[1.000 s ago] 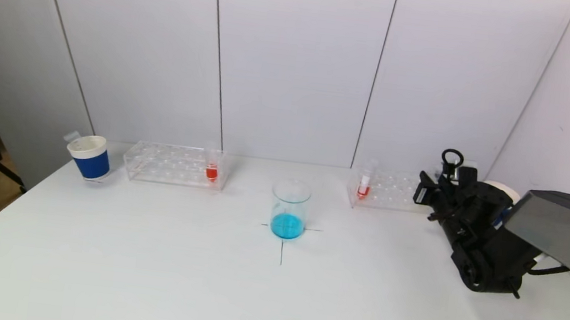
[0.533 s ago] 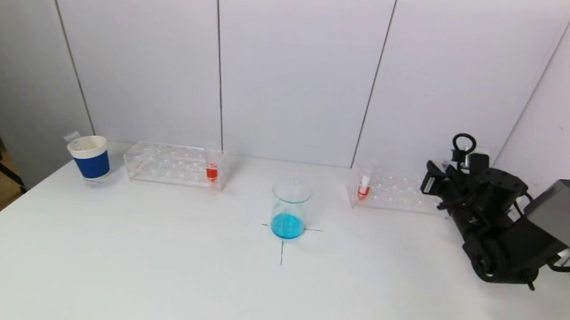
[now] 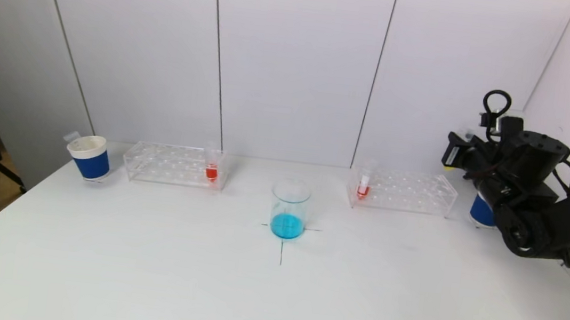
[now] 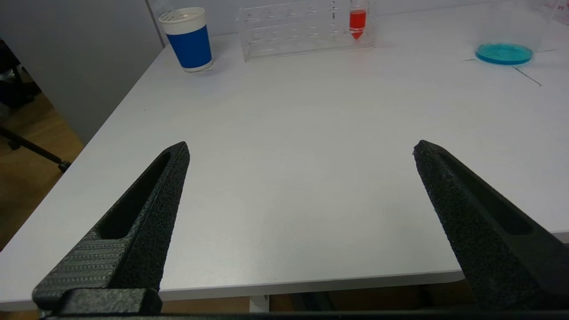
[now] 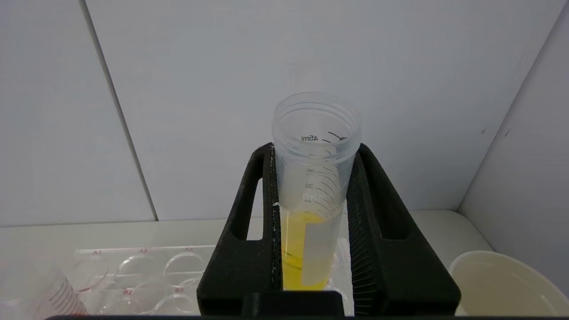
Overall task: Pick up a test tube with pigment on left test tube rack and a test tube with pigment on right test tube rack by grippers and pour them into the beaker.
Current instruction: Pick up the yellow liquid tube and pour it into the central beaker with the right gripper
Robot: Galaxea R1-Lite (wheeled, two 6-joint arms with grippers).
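Note:
My right gripper (image 3: 456,149) is raised above the right end of the right test tube rack (image 3: 405,191). In the right wrist view the gripper (image 5: 315,149) is shut on an upright open test tube (image 5: 311,213) partly filled with yellow liquid. A tube with red liquid (image 3: 364,184) stands at that rack's left end. The left rack (image 3: 166,163) holds a red tube (image 3: 212,167) at its right end. The beaker (image 3: 289,209) with blue liquid stands mid-table. My left gripper (image 4: 301,146) is open and empty, high over the table's near left edge, and out of the head view.
A blue-and-white paper cup (image 3: 89,157) stands left of the left rack. Another blue cup (image 3: 482,210) stands right of the right rack, below my right arm. The back wall is close behind the racks. A black cross on the table marks the beaker's spot.
My right arm has risen and drawn back to the right with the yellow tube, uncovering the right end of the right rack and the blue cup beside it.

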